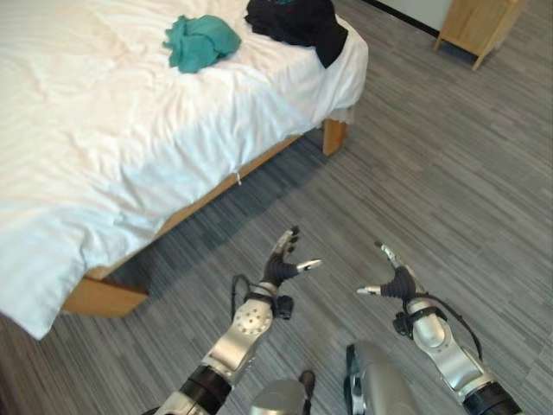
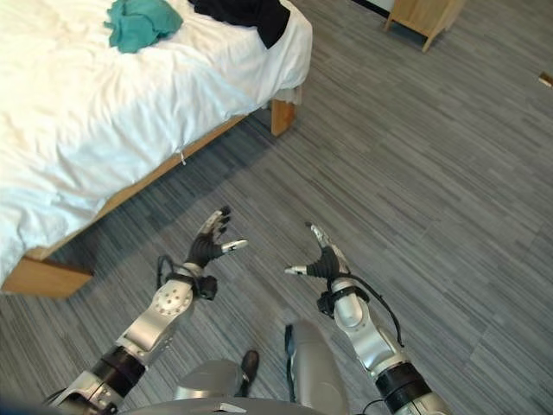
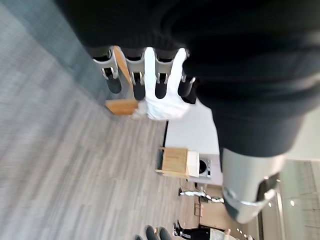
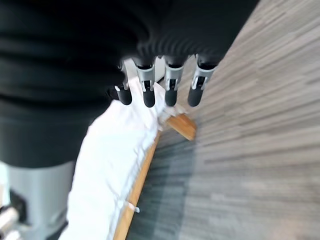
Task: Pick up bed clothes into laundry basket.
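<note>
We are at the approach step, with nothing picked up yet. Our left hand and right hand hang side by side over the grey striped carpet, fingers straight and spread, both empty. The clothes lie well ahead and to the left of the left hand, on the white-sheeted bed: a teal garment and, beside it at the bed's far corner, a black garment drooping over the edge. We see no laundry basket. Next, we judge, we must walk along the bed's side to bring the clothes within reach. The wooden frame edge runs just ahead of the left hand; open carpet lies ahead of the right hand, up to a wooden cabinet.
</note>
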